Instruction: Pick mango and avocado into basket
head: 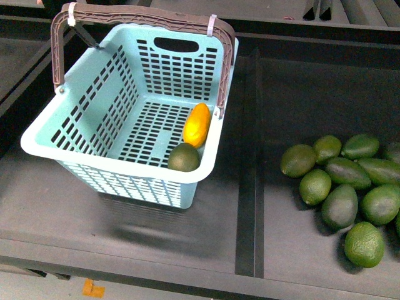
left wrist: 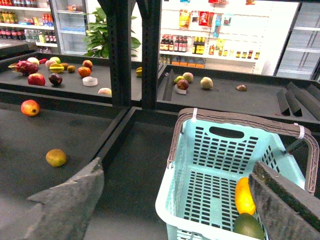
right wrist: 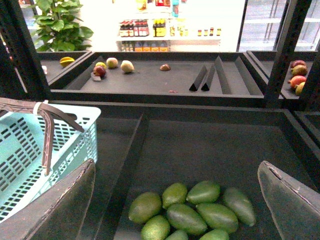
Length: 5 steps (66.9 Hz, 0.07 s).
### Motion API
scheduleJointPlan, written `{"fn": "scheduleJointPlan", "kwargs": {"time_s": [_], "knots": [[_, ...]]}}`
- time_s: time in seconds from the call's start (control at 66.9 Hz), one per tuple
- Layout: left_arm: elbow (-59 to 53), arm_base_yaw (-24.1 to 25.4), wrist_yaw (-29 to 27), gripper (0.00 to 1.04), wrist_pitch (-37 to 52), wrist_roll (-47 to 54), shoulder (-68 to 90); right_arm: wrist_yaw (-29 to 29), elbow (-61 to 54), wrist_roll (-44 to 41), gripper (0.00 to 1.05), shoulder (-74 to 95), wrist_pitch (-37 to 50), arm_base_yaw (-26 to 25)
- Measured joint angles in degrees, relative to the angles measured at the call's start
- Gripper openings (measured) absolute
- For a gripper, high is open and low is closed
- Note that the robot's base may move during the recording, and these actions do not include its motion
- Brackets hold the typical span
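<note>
Mango (head: 197, 125) and avocado (head: 184, 157) lie touching inside the basket (head: 75, 112). Both arms' jaws are open and hold nothing. Basket sits flat.

— What does your left wrist camera show?
— Your basket (left wrist: 210, 165) holds the mango (left wrist: 244, 196), with the avocado (left wrist: 248, 226) touching it; the left gripper (left wrist: 175, 200) fingers are spread wide

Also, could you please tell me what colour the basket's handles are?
The handles are brown, with white ties; the front view shows them best.
</note>
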Motion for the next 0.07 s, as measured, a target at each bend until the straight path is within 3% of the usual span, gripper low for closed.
{"fn": "scheduleJointPlan", "kwargs": {"time_s": [0.075], "knots": [[0.00, 0.02, -0.02, 0.96, 0.00, 0.07, 0.00, 0.00, 0.00, 0.00, 0.96, 0.00, 0.00, 0.00]]}}
